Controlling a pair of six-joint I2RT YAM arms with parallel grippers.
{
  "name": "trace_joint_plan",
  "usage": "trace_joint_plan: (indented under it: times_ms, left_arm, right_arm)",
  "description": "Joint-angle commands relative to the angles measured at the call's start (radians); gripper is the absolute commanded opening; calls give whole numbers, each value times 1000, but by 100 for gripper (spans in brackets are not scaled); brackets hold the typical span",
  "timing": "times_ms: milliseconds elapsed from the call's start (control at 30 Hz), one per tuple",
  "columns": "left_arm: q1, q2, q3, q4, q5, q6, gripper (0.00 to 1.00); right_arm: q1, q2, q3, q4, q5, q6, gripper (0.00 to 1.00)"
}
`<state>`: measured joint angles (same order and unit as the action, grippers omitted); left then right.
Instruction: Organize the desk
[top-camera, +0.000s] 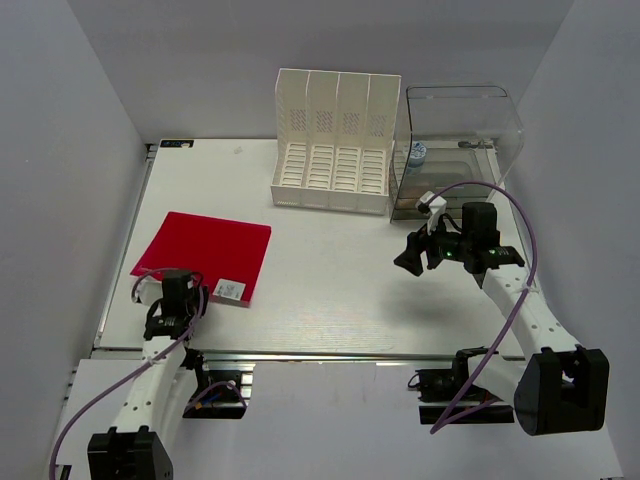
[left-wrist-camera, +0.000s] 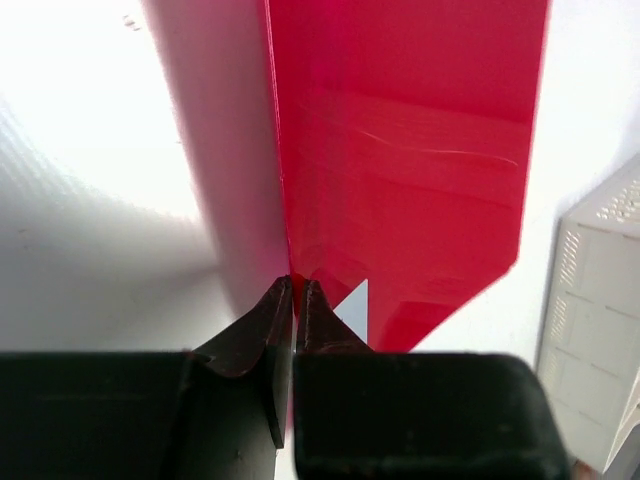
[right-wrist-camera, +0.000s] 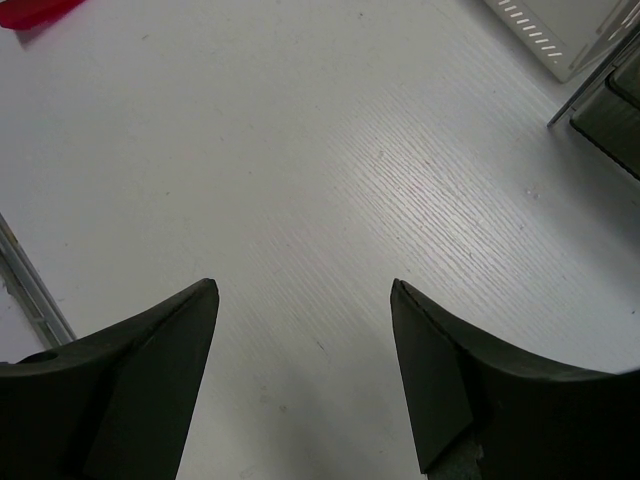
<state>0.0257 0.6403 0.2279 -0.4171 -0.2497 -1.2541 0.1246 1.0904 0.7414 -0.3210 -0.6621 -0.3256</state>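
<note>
Right now the desk (top-camera: 340, 290), a big flat white top, lies under both arms, with its silvery rail (top-camera: 330, 354) running along the near edge just in front of the arm bases. Over on the left, the left pincer (left-wrist-camera: 294, 285) is down low at the desk, and its two black fingers are pressed together on the near edge of a red folder (top-camera: 210, 250). The folder lies flat on the left part of the desk, and the thin red edge goes right in between the finger tips. A small white label (top-camera: 229, 290) sits at the folder's near right corner, just beside that pincer. On the other side, the right pincer (right-wrist-camera: 305, 295) hangs in the air above the right part of the desk and does not touch it. Its fingers are spread wide apart with nothing in them, and only bare white desk shows in the gap. At the far edge of the desk stands a white file holder (top-camera: 335, 170) with four slots. Just to its right sits a clear plastic box (top-camera: 480, 120), near the right pincer and well apart from the red folder.
</note>
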Motion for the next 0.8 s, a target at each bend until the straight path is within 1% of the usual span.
trace_joint_plan:
  times_ms: [0, 33, 133, 167, 200, 267, 300, 367, 400, 467, 500, 600, 633, 667, 700, 733, 767]
  left_arm:
    - [-9, -28, 94, -60, -11, 97, 0]
    - [-9, -31, 106, -66, -5, 120, 0]
    - [-18, -28, 143, -91, 27, 140, 0]
    - [-18, -27, 149, -106, 45, 140, 0]
    - [-18, -27, 151, -109, 52, 142, 0]
    - [-18, -31, 149, -111, 72, 137, 0]
    - [-18, -36, 145, -111, 87, 136, 0]
    - [-18, -42, 136, -101, 107, 128, 0]
    - [-18, -41, 136, -98, 110, 122, 0]
    - [-18, -39, 142, -97, 112, 122, 0]
    - [-18, -34, 145, -97, 112, 122, 0]
    - [-18, -27, 163, -106, 110, 125, 0]
    - [-18, -27, 166, -106, 112, 127, 0]
    - [-18, -27, 169, -106, 113, 128, 0]
    - [-18, -28, 169, -106, 118, 127, 0]
    - [-18, -27, 168, -106, 121, 127, 0]
    - [-18, -21, 171, -107, 127, 127, 0]
  right_arm:
    - [3, 8, -4, -7, -34, -26, 75]
    - [3, 9, -7, -9, -40, -42, 76]
    - [20, 25, -14, -27, -76, -93, 86]
    - [21, 26, -17, -36, -92, -131, 87]
    - [36, 28, -23, -36, -102, -147, 87]
    - [67, 13, -42, -23, -96, -179, 84]
    - [123, 5, -48, 3, -88, -185, 83]
    - [170, -23, -60, 46, -39, -205, 82]
    - [238, -29, -65, 89, -19, -219, 82]
    - [283, -21, -66, 134, 42, -271, 81]
    - [358, 11, -59, 161, 68, -288, 81]
    - [464, 104, 5, 197, 180, -358, 83]
    - [540, 127, 21, 213, 241, -372, 83]
    - [567, 149, 47, 232, 275, -406, 83]
    - [592, 185, 56, 258, 320, -421, 82]
    - [660, 204, 62, 308, 397, -432, 81]
    - [681, 224, 79, 360, 424, -443, 81]
